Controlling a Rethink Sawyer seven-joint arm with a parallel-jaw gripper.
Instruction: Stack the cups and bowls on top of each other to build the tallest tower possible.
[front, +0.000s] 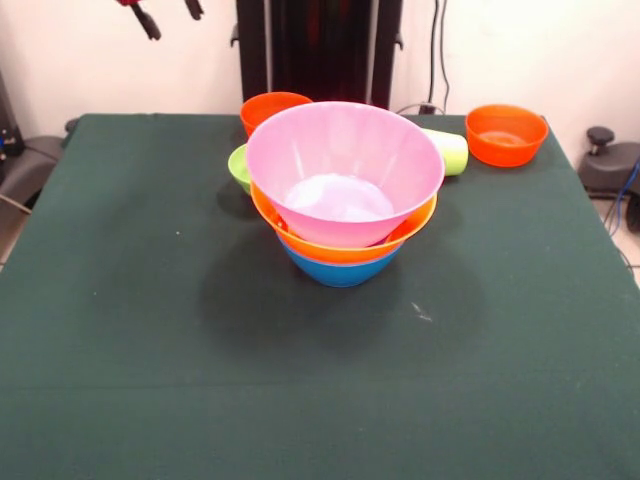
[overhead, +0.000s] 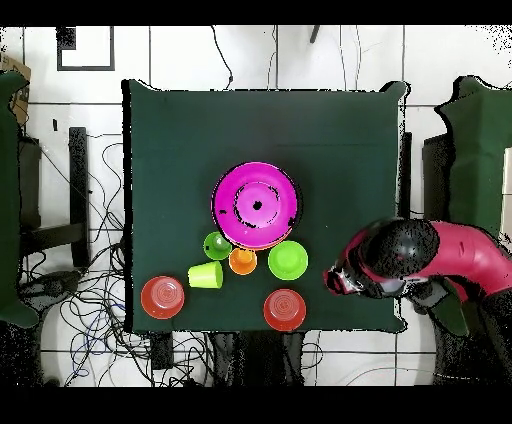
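The tower stands mid-table: a pink bowl (front: 343, 168) nested in a yellow-orange bowl (front: 340, 246) on a blue bowl (front: 340, 270). From overhead only the pink bowl (overhead: 256, 205) shows. Behind it in the front view are an orange bowl (front: 275, 106), a green bowl (front: 239, 166) and a lime-yellow cup (front: 449, 151) on its side. The overhead view shows a green cup (overhead: 217, 245) and an orange cup (overhead: 243, 261) upright beside the tower; the tower hides both in the front view. My gripper (front: 170, 15) hangs open and empty, high over the table's far left.
A second orange bowl (front: 505, 134) sits at the far right corner. In the overhead view the red and black arm (overhead: 420, 255) reaches over the table's right edge. The green bowl (overhead: 288, 259) and the lime-yellow cup (overhead: 206, 275) lie between the tower and the robot's side.
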